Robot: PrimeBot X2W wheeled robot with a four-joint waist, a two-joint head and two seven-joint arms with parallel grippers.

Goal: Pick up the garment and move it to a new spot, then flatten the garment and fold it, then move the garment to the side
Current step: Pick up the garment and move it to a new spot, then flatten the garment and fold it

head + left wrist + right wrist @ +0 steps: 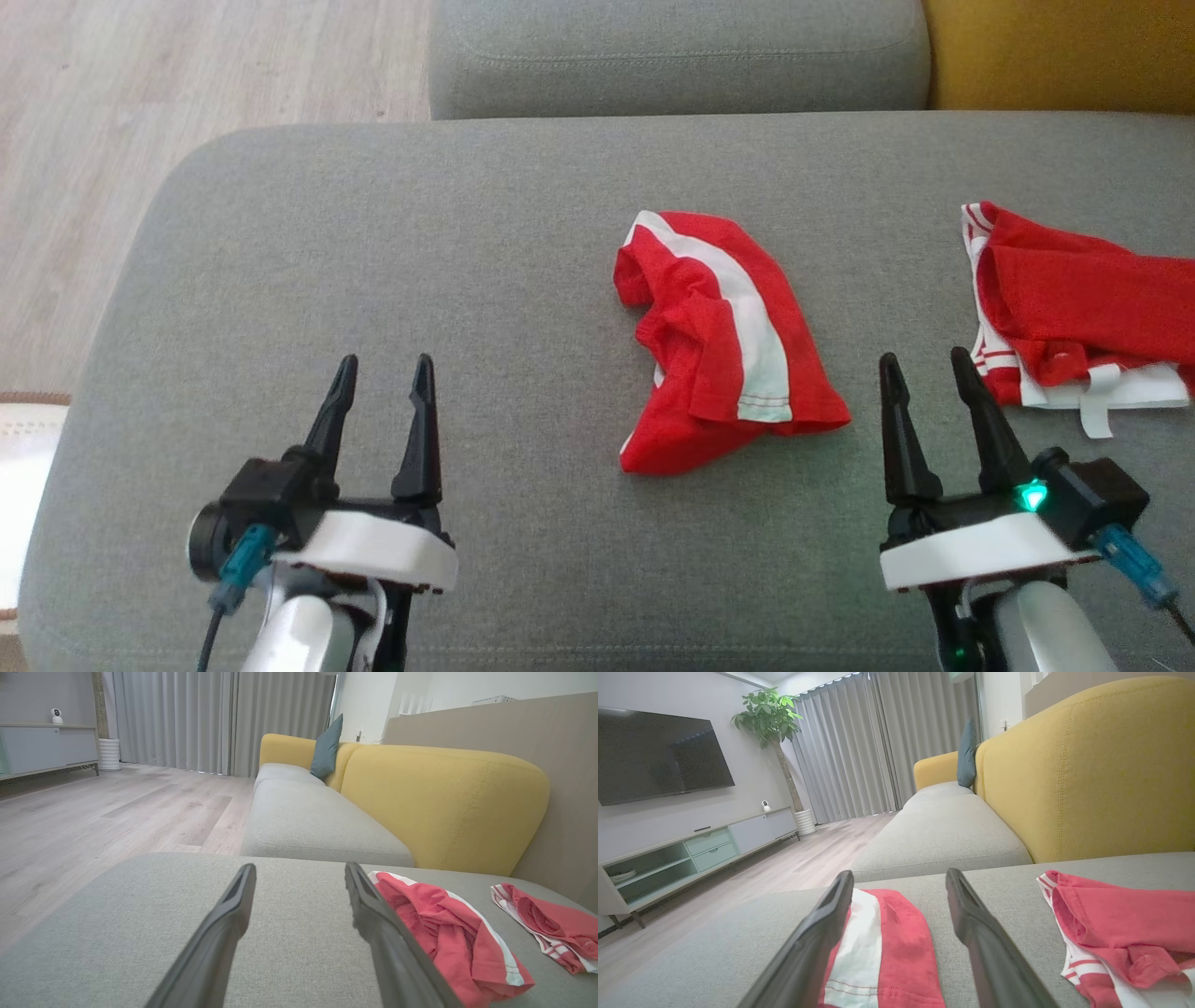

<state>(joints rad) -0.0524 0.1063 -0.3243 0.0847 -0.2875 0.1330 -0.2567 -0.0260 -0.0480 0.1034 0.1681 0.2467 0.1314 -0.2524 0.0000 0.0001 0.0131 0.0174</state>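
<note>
A crumpled red garment with a white stripe (724,341) lies near the middle of the grey couch seat (420,261); it also appears in the left wrist view (448,933) and the right wrist view (882,947). My left gripper (385,373) hovers open over bare cushion, well to the garment's left. My right gripper (924,369) is open too, just right of the garment's lower edge, with nothing between its fingers. In the wrist views each gripper's (299,872) fingers (900,877) stand apart above the cushion.
A second red and white garment (1074,317) lies bunched at the seat's right edge, close to my right gripper. Behind is another grey cushion (681,56) and a yellow backrest (1064,51). Wooden floor (140,140) lies to the left.
</note>
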